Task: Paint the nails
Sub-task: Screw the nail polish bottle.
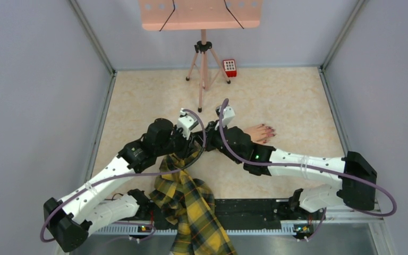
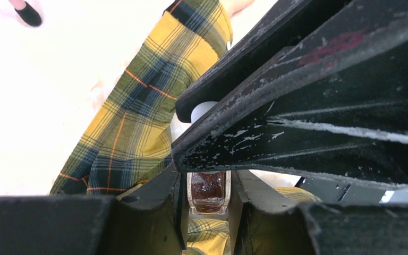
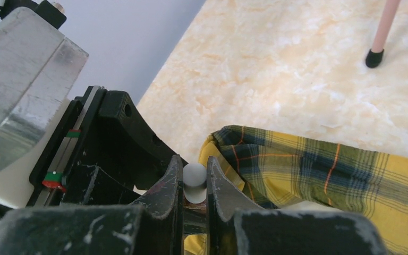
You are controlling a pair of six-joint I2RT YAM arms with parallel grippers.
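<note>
The pale mannequin hand lies palm down on the marble table, and its dark red nails point right. Its yellow-black plaid sleeve trails to the near edge. Left of the hand the two grippers meet. My left gripper is shut on a small glass nail polish bottle holding dark red polish. My right gripper is shut on that bottle's white cap, directly above the left fingers. In the top view the left gripper and right gripper hide the bottle.
A pink tripod stands at the back centre under a peach board. A small red keypad box sits beside it against the rear wall. Grey walls enclose the table on three sides. The sleeve lies under both grippers.
</note>
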